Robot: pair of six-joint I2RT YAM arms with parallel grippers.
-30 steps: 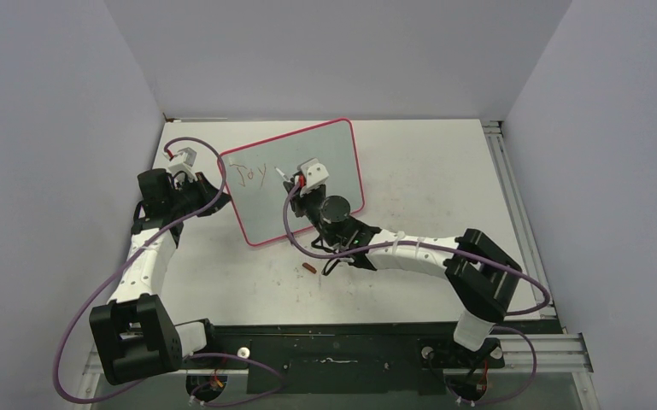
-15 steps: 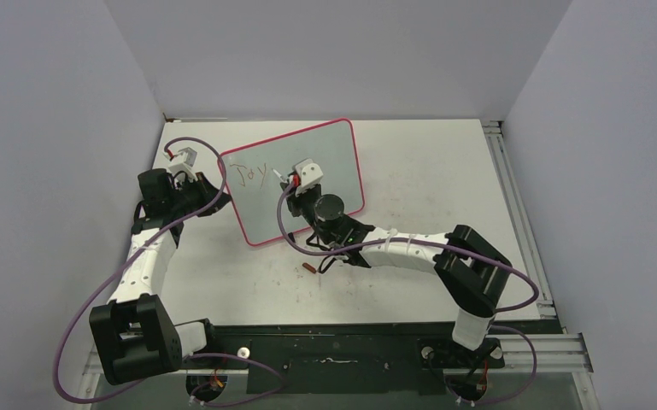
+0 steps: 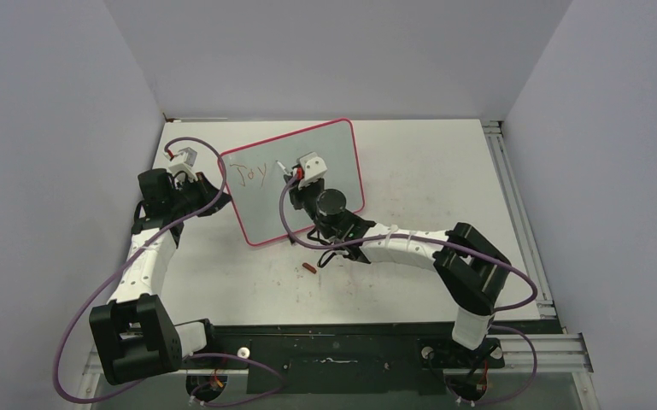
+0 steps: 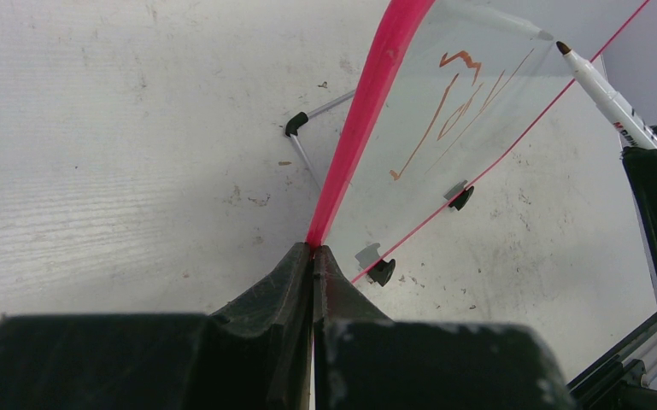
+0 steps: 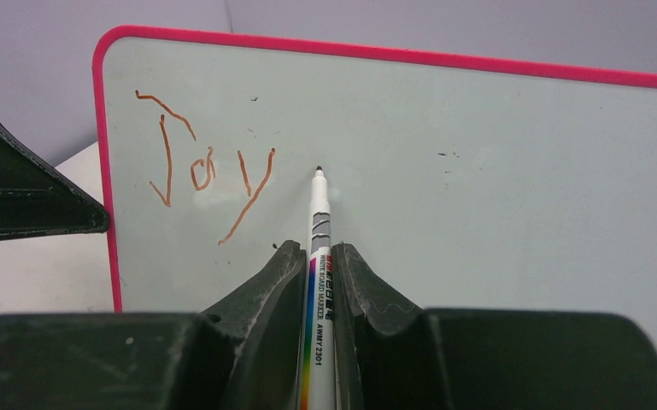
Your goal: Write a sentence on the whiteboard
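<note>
Three plain grey walls (image 3: 333, 51) — scuffed white table (image 3: 427, 162) | left jaws clamp whiteboard (image 3: 261, 213) frame | right jaws clamp marker (image 5: 320, 213)

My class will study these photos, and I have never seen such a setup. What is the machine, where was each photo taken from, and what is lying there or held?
Two robot arms are bolted at the near edge of a white table. One photo looks down from above; the other two come from a camera on each wrist. A pink-framed whiteboard stands propped on the table. The left end effector is shut on its edge. The right end effector is shut on a marker, tip just right of the written word "Joy". A small reddish-brown object lies on the table near the board.
</note>
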